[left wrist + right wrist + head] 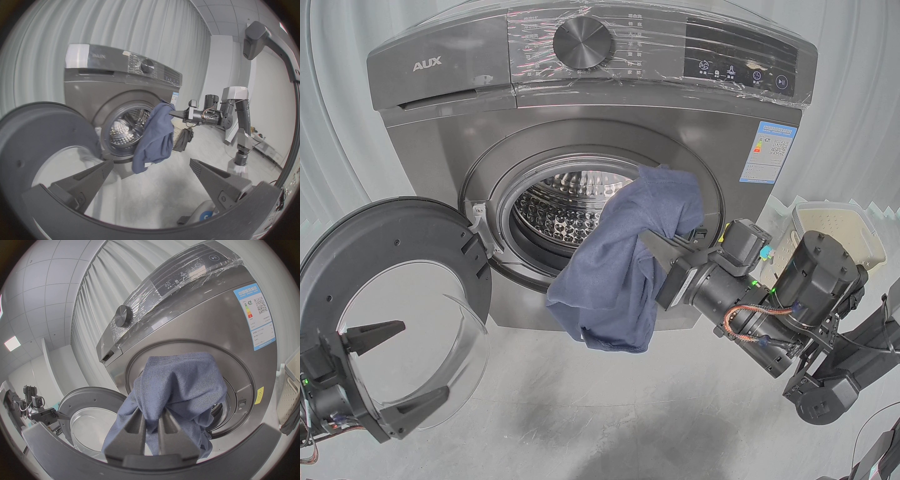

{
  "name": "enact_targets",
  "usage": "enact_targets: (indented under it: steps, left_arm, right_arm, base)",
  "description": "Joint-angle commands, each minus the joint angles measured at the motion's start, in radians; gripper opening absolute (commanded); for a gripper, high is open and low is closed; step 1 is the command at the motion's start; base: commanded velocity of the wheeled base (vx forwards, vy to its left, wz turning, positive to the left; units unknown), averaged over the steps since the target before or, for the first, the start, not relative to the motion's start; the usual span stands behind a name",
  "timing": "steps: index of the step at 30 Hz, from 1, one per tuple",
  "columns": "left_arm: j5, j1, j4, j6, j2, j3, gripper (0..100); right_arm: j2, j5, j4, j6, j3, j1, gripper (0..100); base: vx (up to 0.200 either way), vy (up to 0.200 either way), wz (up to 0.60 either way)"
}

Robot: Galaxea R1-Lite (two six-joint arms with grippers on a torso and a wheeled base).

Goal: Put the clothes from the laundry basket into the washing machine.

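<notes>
Right gripper (152,416) has its two fingers pressed close together on a fold of the blue garment (619,262), pinching it in front of the right part of the washer's opening. Left gripper (425,357) is low on the robot's left, fingers spread wide with nothing between them, just in front of the open door (394,237).

Behind both stands the grey washing machine (450,144), on a pale floor (562,400) and against a light curtain (131,34). Its round door is swung fully out to the left on its hinge, the clear bowl of the window facing the robot. The steel drum (562,206) shows through the opening.

The blue garment hangs from the pinch in a long bunch. Its top lies against the right rim of the opening, and its lower end drops past the bottom of the opening, in front of the machine's front panel and clear of the floor. None of it is plainly inside the drum.

The cream laundry basket (844,228) stands on the floor just beside the machine's right side, behind the right arm. In the left wrist view a dark cloth (184,139) hangs over its near edge; it looks like another garment, though it is too small to be sure.
</notes>
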Motion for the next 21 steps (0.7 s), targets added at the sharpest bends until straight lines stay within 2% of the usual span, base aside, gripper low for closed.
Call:
enact_targets:
  steps: [1, 9, 13, 21]
  left_arm:
    - [0.081, -0.194, -0.117, -0.049, 0.268, -0.045, 100]
    - [0.080, -0.248, -0.260, -0.058, 0.456, -0.035, 100]
    - [0.080, -0.300, -0.286, -0.092, 0.535, -0.032, 100]
    - [0.081, -0.326, -0.366, -0.104, 0.676, -0.035, 100]
  right_arm:
    - [0.019, -0.005, -0.005, 0.001, -0.012, -0.001, 0]
    - [0.018, -0.005, -0.005, 0.002, -0.012, -0.002, 0]
    - [0.018, -0.005, -0.005, 0.002, -0.012, -0.005, 0]
    - [0.013, -0.005, -0.005, 0.002, -0.012, -0.008, 0]
  base:
    - [0.000, 0.000, 0.00]
    - [0.000, 0.000, 0.00]
    - [0.000, 0.000, 0.00]
    - [0.000, 0.000, 0.00]
